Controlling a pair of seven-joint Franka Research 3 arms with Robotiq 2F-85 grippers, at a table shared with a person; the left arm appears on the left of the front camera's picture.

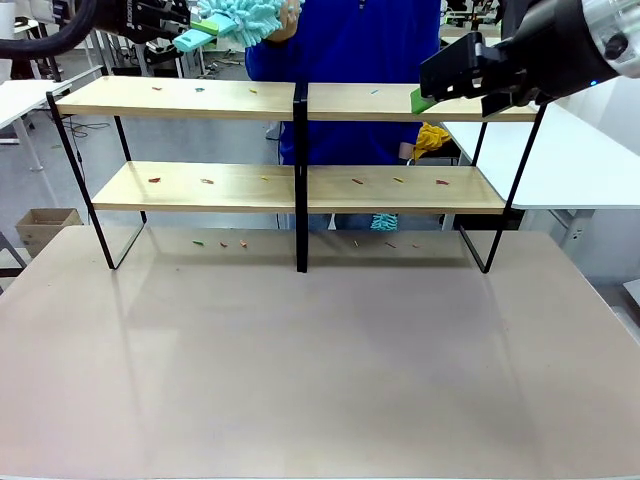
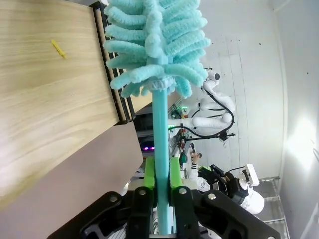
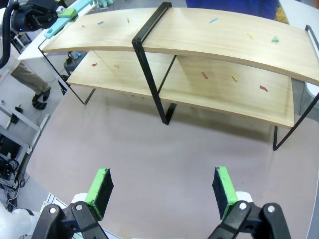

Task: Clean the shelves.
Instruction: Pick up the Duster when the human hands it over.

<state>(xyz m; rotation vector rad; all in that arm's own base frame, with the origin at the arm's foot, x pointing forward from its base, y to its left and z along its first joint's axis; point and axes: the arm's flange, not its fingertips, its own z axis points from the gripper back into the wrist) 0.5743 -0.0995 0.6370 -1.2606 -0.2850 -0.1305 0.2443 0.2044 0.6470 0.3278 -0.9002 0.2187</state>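
Note:
The shelves point(image 1: 250, 100) stand across the far half of the table, two light-wood boards in a black frame; they also show in the wrist views point(image 2: 45, 99) point(image 3: 199, 37). Small coloured scraps lie on both boards. My left gripper point(image 1: 192, 38) is above the top board's left end, shut on the handle of a teal fluffy duster point(image 1: 245, 18). In the left wrist view the green pads point(image 2: 148, 174) clamp the handle and the duster's head point(image 2: 154, 45) sticks out past the board's edge. My right gripper point(image 1: 425, 98) hovers open at the top board's right part, with nothing between its pads point(image 3: 99, 191).
A person in a blue top point(image 1: 340, 60) stands behind the shelves, a hand point(image 1: 290, 14) by the duster's head. More scraps point(image 1: 222, 243) lie on the table under the shelves. A cardboard box point(image 1: 45, 225) sits on the floor at left, and a white table point(image 1: 570, 150) stands at right.

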